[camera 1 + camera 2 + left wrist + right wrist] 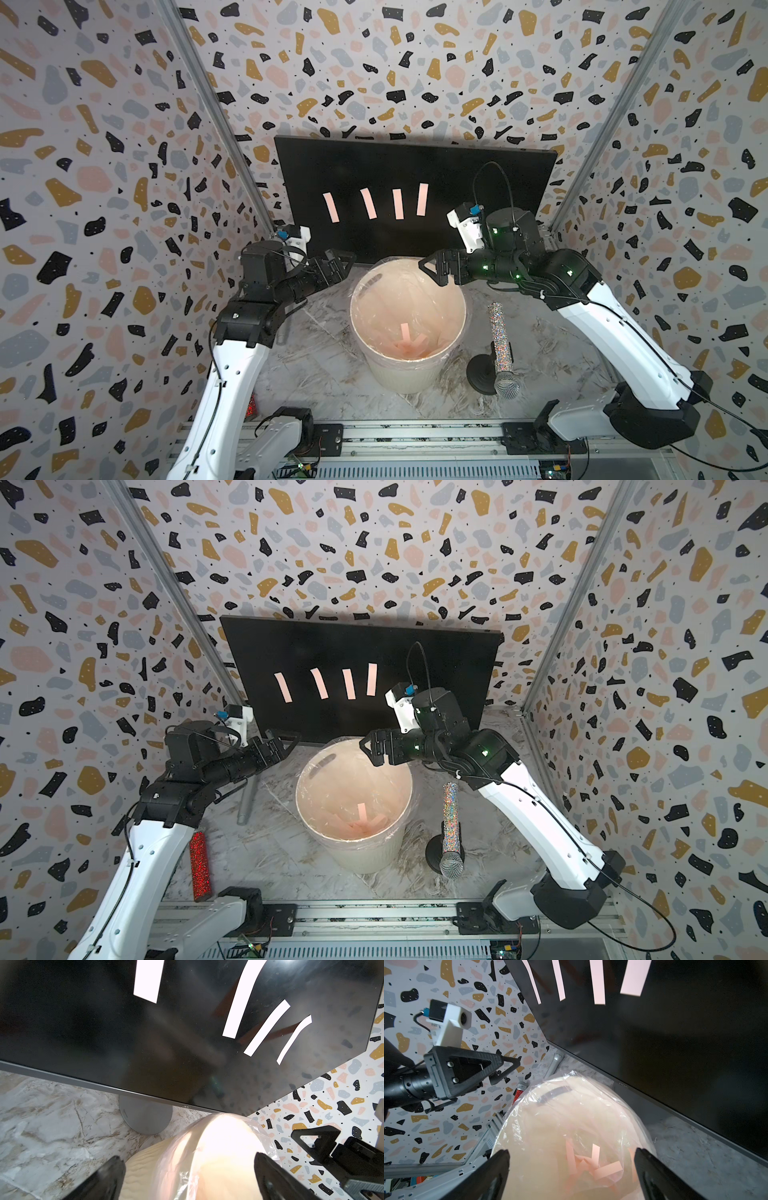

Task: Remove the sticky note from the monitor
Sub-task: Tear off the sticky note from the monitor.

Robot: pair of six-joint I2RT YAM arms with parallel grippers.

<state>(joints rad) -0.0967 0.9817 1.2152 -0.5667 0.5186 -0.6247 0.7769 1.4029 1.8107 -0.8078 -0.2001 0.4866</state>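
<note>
With the right gripper (430,272) spread wide and empty, the bin (399,380) just below it, raise and reach forward to the nearest sticky note (422,199) on the monitor (478,174) just beyond, pinch its lower end squarely, then peel gently away.

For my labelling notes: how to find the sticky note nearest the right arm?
On the black monitor at the back wall, four pink sticky notes form a row. It is the rightmost note: highest, nearly upright, while the others lean left.
</note>
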